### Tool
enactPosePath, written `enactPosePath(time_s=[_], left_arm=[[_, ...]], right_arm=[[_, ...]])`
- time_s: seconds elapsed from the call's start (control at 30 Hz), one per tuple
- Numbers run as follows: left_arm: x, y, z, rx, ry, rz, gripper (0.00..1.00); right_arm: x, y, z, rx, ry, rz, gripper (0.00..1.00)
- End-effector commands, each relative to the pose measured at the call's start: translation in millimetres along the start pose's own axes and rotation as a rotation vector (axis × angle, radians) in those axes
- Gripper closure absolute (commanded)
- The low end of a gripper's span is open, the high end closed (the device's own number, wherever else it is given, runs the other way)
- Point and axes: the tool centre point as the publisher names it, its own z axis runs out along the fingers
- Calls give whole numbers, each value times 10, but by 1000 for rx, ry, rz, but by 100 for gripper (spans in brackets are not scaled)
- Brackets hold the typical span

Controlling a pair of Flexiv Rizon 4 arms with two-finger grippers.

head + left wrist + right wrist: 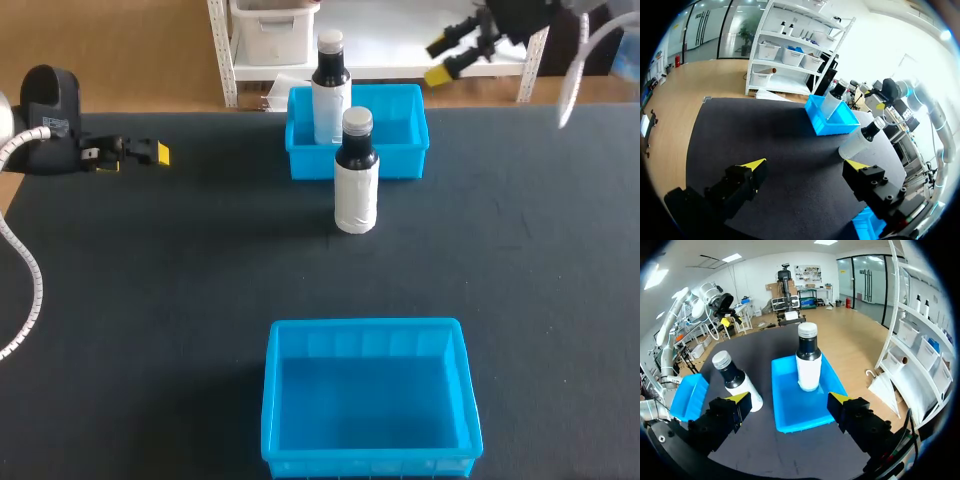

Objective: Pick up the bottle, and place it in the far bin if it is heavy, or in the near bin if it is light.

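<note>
The black table (180, 300) runs out of the head view on its left, right and near sides. My left arm (45, 120) shows there only as a wrist block and a hose at the far left. My right arm (520, 15) is cut off at the far right, beyond the table's far edge.

The near bin (272, 400), blue and open-topped, sits at the near middle of the table. Its near wall lies right at the edge of the head view, and my left wrist view catches only 1 corner of it. The far bin (400, 160), also blue, sits at the far middle, with part of its near wall hidden behind the bottle (355, 185). That bottle stands upright on the table just beside the far bin's near wall.

A 2nd bottle (330, 85) stands upright inside the far bin, toward its left side, its base hidden by the bin wall in the head view. Both have a grey cap, a dark shoulder and a white wrap. Any print on the wraps is too small to make out.

My left gripper (806, 165) hangs over the table's far left, fingers spread wide and empty, well apart from the bottle. My right gripper (789, 398) is likewise spread and empty, with the far bin and both bottles ahead of it.
</note>
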Motion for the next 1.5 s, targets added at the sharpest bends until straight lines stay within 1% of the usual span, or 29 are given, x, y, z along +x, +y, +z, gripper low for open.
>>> enactPosePath(time_s=[0.03,0.2,0.4,0.67,0.73,0.83,1.17,1.5], left_arm=[[0,0,0,0,0,0,0],[0,0,0,0,0,0,0],[0,0,0,0,0,0,0],[0,0,0,0,0,0,0],[0,0,0,0,0,0,0],[0,0,0,0,0,0,0],[0,0,0,0,0,0,0],[0,0,0,0,0,0,0]], right_arm=[[127,273,-167,65,-19,-3,0],[211,491,-189,85,-26,-7,0],[234,741,-172,124,-22,-32,0],[260,965,-12,136,-36,-53,0],[255,1021,41,151,-18,-57,0],[241,1081,105,153,-11,-65,0],[146,1200,337,110,-30,-107,0],[29,1275,592,18,-33,-154,0]])
